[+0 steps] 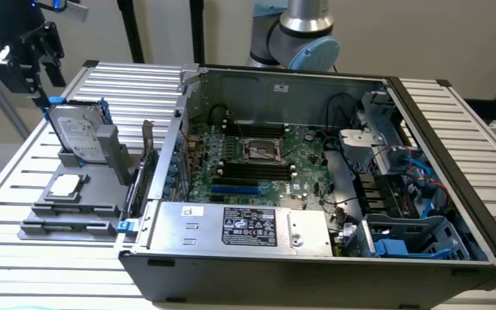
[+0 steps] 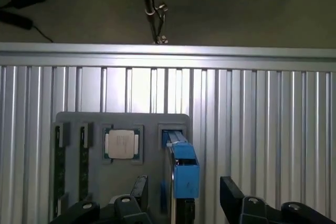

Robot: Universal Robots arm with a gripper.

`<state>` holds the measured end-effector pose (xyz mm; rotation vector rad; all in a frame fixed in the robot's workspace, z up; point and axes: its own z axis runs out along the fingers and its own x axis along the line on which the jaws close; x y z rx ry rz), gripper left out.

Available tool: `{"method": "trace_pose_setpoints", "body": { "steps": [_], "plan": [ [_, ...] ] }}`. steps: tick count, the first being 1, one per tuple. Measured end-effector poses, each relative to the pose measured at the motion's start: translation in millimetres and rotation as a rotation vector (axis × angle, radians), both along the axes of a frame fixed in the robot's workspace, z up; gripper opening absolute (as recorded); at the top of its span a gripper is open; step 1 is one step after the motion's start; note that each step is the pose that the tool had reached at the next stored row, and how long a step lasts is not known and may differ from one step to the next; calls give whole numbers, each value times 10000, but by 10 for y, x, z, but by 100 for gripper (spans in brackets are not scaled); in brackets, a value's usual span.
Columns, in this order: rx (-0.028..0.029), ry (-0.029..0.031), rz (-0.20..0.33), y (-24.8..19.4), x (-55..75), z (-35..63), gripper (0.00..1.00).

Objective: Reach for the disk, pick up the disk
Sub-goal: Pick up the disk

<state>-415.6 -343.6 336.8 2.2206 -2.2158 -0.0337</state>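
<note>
Gripper (image 1: 38, 79) over disk (image 1: 80, 132) upright in grey holder (image 1: 101, 203)
Jaws wide, nothing held (fingers (image 2: 231, 195) flank its blue edge, not touching).

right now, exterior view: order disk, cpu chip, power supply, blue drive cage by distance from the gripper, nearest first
1. disk, below the gripper
2. CPU chip, in grey holder
3. power supply, front of case
4. blue drive cage, exterior view's right
</note>
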Motion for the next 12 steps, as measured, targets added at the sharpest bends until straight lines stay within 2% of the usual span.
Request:
{"method": "trace_pose_setpoints", "body": {
  "steps": [5,12],
  "plan": [
    [0,1,-241,-1,0,-90,65],
    [0,-2,-250,0,-8,-218,65]
  ]
}}
